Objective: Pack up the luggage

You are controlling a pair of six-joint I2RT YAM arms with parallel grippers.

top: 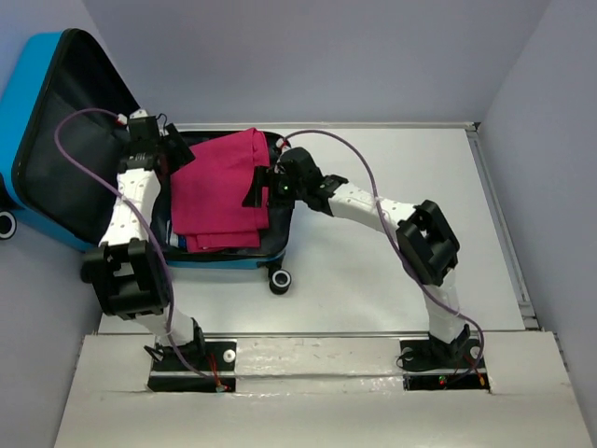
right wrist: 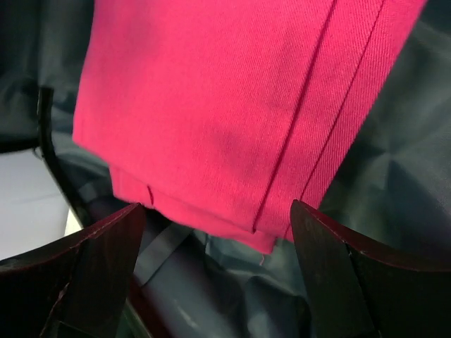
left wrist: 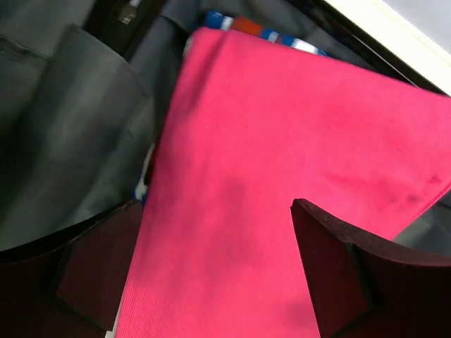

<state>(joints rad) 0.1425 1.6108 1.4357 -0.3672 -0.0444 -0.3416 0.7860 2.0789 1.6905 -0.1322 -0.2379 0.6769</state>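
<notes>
Left gripper (left wrist: pixel 215 211) spread wide, clamped on nothing, poised close over a folded pink garment (left wrist: pixel 282 141), with dark fingers (left wrist: pixel 99 267) to either side of the cloth in the wrist view. Right gripper (right wrist: pixel 215 211) likewise apart, gripping nothing, just above the hemmed end of the same garment, with stitched seam lines along its length. Nearest on the white bench (top: pixel 373 271), toward the arm bases: one black wheel (top: pixel 280 280) at the near right corner of the luggage (top: pixel 224 261). A small hard-shell suitcase, bright blue outside, lying open on the left half of the bench, with a black zipper edge round the rim and dark grey fabric lining inside. Lower half flat on the bench, holding the pink garment, folded into a rough rectangle and filling most of the compartment from the near wall to the far one. From under one edge of the garment, a sliver of something blue, white and red (left wrist: pixel 261 32), too little of it visible to name. Grey lining loose and creased beside the cloth in both wrist views. Farther back and to the left, the lid (top: pixel 28 103) raised and leaning outward, grey lined face toward the overhead camera, blue shell along its outer edge, and a second wheel (top: pixel 6 224) at the picture's left border.
</notes>
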